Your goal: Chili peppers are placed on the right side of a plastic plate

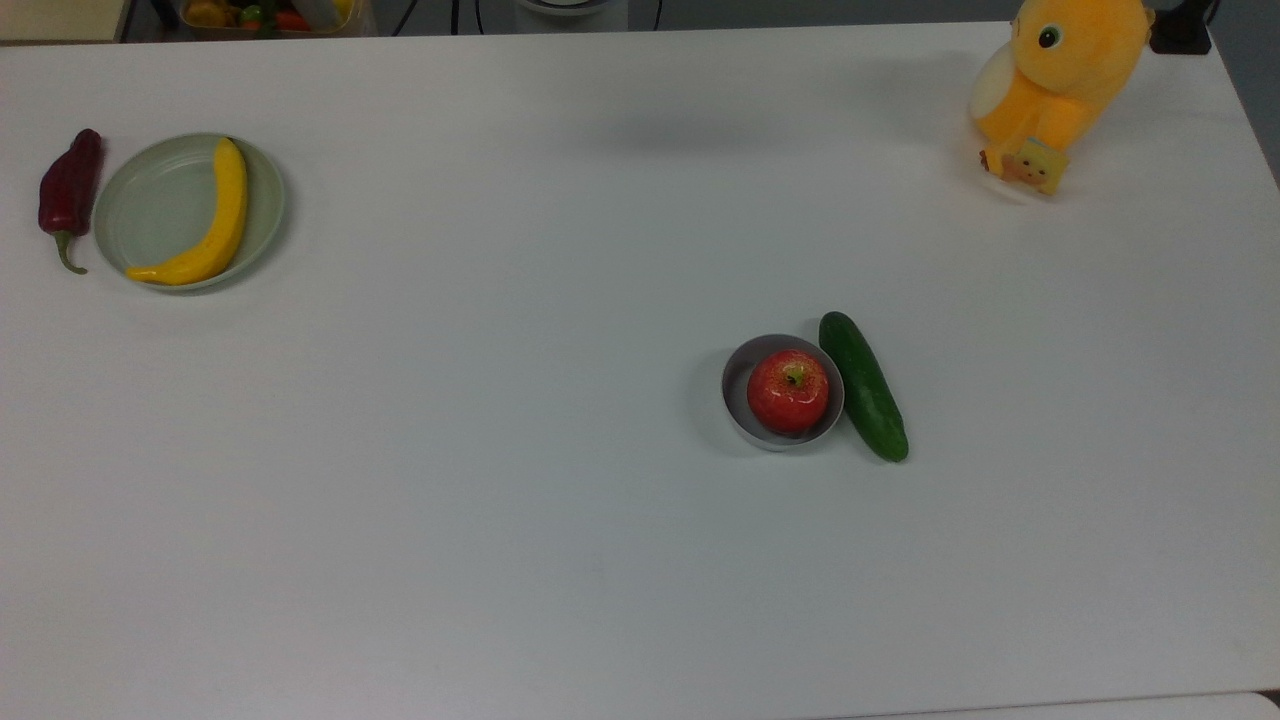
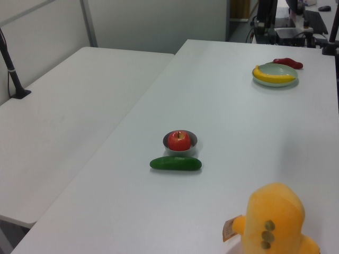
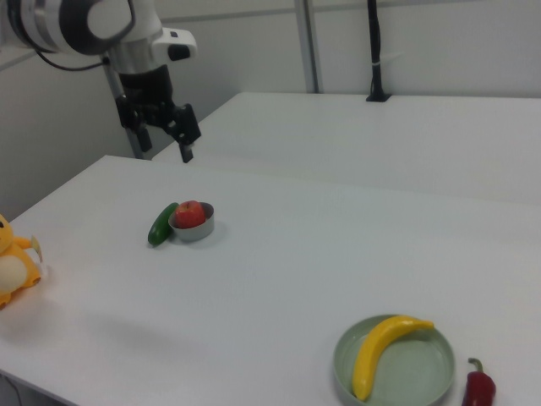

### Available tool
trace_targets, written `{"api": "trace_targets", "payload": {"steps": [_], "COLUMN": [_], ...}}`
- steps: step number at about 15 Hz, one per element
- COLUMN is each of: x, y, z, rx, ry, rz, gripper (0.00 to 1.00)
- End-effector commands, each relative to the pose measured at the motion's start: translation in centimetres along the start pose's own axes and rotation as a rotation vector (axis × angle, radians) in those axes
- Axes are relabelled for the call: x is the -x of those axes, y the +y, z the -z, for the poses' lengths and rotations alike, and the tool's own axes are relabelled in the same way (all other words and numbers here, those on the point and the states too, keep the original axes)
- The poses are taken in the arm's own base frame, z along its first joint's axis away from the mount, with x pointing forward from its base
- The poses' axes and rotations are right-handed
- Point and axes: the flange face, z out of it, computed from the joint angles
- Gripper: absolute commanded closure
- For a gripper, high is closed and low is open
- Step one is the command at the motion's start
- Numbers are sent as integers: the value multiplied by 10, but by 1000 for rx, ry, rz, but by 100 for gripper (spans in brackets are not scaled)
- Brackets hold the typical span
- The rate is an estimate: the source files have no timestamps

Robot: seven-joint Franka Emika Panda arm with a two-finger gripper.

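Note:
The dark red chili pepper (image 1: 68,190) lies flat on the white table just off the plastic plate's rim, on the top view's left of it, green stem pointing toward the near edge. The pale grey-green plastic plate (image 1: 150,210) holds a yellow banana (image 1: 215,220). In the left view the chili (image 2: 288,63) sits behind the plate (image 2: 278,69); in the right view the chili (image 3: 478,389) is at the right of the plate (image 3: 414,372). My gripper (image 3: 165,145) hangs open and empty high above the table, far from both, near the bowl's end.
A small grey bowl (image 1: 735,385) with a red apple (image 1: 788,390) stands mid-table, a dark green cucumber (image 1: 865,385) against it. An orange plush toy (image 1: 1060,80) sits at the top view's far right corner. A second white table (image 2: 63,106) adjoins.

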Motion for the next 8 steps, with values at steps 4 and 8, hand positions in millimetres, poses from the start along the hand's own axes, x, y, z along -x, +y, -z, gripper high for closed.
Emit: {"api": "trace_targets", "payload": {"steps": [4, 8], "x": [-23, -23], "y": [19, 20], "z": [-22, -22], "rx": [-1, 2], "ry": [61, 59], "rz": [96, 95], "gripper": [0, 0]}}
